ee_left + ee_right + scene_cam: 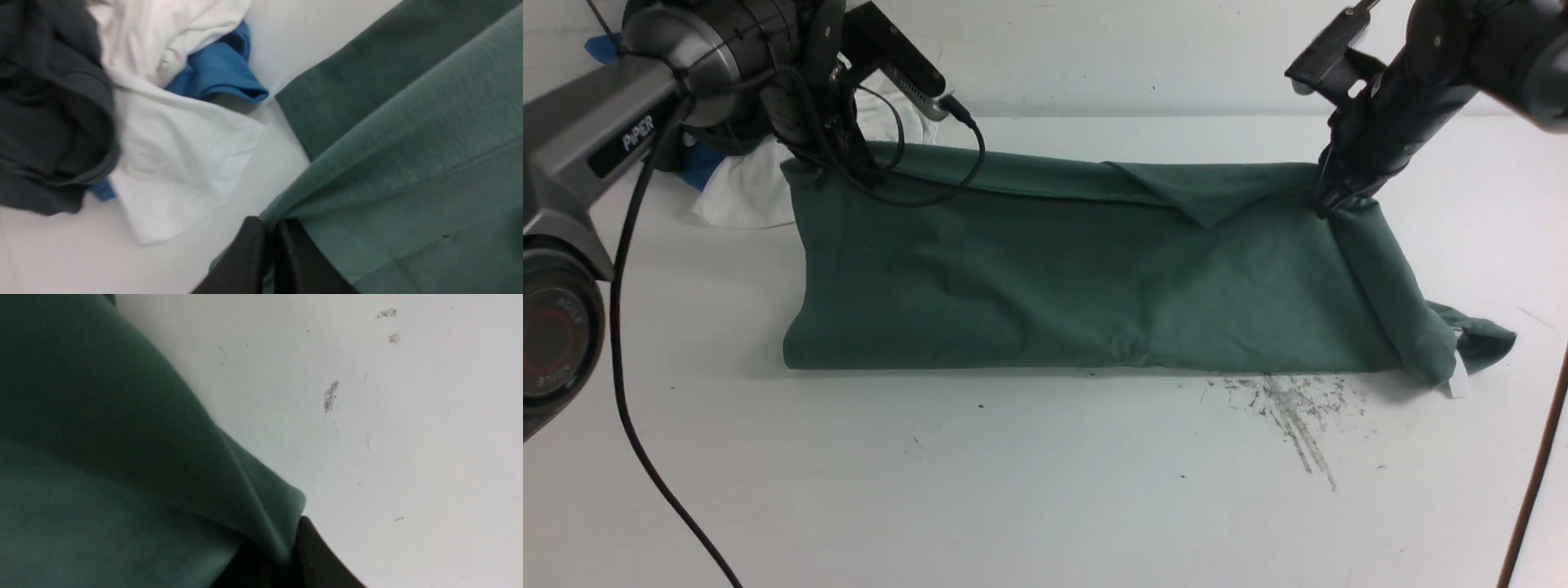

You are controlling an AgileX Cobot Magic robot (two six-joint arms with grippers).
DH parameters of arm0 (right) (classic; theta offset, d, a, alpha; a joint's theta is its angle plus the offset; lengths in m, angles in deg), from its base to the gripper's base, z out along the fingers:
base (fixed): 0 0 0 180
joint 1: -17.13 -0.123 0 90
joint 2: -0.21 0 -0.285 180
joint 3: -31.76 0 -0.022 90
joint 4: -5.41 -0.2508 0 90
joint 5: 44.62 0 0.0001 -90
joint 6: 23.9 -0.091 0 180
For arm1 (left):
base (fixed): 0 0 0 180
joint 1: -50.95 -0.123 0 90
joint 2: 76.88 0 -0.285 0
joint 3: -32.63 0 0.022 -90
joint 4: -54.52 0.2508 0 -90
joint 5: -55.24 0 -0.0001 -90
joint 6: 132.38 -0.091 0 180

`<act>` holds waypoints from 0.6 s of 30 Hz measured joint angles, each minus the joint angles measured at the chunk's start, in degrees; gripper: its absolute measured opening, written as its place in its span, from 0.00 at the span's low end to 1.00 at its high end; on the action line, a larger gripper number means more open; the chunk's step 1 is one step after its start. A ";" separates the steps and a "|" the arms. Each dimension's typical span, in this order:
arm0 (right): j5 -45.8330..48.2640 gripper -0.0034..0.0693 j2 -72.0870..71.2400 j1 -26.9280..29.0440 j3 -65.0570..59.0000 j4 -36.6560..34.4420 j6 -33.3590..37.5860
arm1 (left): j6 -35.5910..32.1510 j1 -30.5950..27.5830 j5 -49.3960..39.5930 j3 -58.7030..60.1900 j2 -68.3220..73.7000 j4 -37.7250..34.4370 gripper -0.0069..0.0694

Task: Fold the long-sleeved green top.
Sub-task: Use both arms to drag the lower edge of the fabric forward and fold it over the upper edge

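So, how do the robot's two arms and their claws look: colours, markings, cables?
The left arm has a grey link marked PIPER in white, a round black and silver joint, and loose black cables hanging from it. The right arm is matt black and blocky. The left claw and the right claw are plain black.

Hidden behind left arm [580, 139], front view: most of white garment [739, 196]. Cut off by frame edges, both wrist views: green long-sleeved top [408, 143]. Half buried in its fabric: right gripper [286, 555].
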 joint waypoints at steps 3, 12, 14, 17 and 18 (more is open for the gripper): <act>-1.88 0.07 2.14 0.45 0.00 -0.44 -0.82 | 1.68 -0.27 3.33 -0.05 3.05 -0.82 0.11; -4.23 0.08 4.74 0.83 0.02 -0.74 -4.05 | 5.99 -0.27 6.41 -0.37 7.92 -2.10 0.20; -5.15 0.10 4.98 0.90 0.02 -0.69 -5.37 | 6.69 -0.39 6.41 -0.37 8.05 -2.10 0.27; -6.98 0.16 5.22 1.03 0.02 -0.41 -7.37 | 8.24 -0.85 6.36 -0.82 8.04 -2.05 0.40; -7.89 0.19 5.22 1.03 0.02 0.07 -8.42 | 9.25 -1.06 6.18 -1.24 8.04 -1.98 0.46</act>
